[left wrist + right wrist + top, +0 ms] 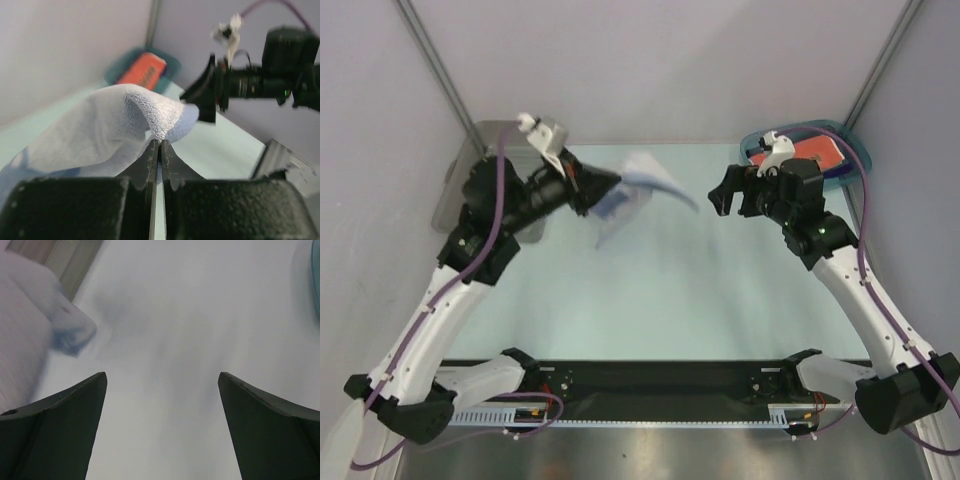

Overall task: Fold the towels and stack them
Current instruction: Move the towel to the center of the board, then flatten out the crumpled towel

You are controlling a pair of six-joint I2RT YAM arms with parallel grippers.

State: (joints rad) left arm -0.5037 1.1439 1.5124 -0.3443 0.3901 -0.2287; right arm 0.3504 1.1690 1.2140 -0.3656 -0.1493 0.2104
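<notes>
**Left pincer holds the pale towel up; right pincer spread wide**

We see the left pincer (159, 146) pressed together on a fold of the pale towel (110, 125), a white and light-blue cloth with a nubbly surface. The two fingers meet almost flat against each other, with only the thin edge of cloth nipped at their tips. The rest of the towel billows up and away to the left of the fingers in the left wrist view.

From above, the towel sits over the counter near its middle, to the right of the grey bin (460, 170) in the far left corner. It is blurred there, but its lower edge is clear of the counter.

The right pincer (162, 377) is spread wide, with nothing between its fingers. It sits over the far right part of the counter and points toward the towel, clear of it. In its own camera the cloth shows only as a blurred shape at the left edge.

Behind the right arm, the teal bin (855, 160) stands in the far right corner. An orange object (810, 152) with dark print lies inside it.
</notes>
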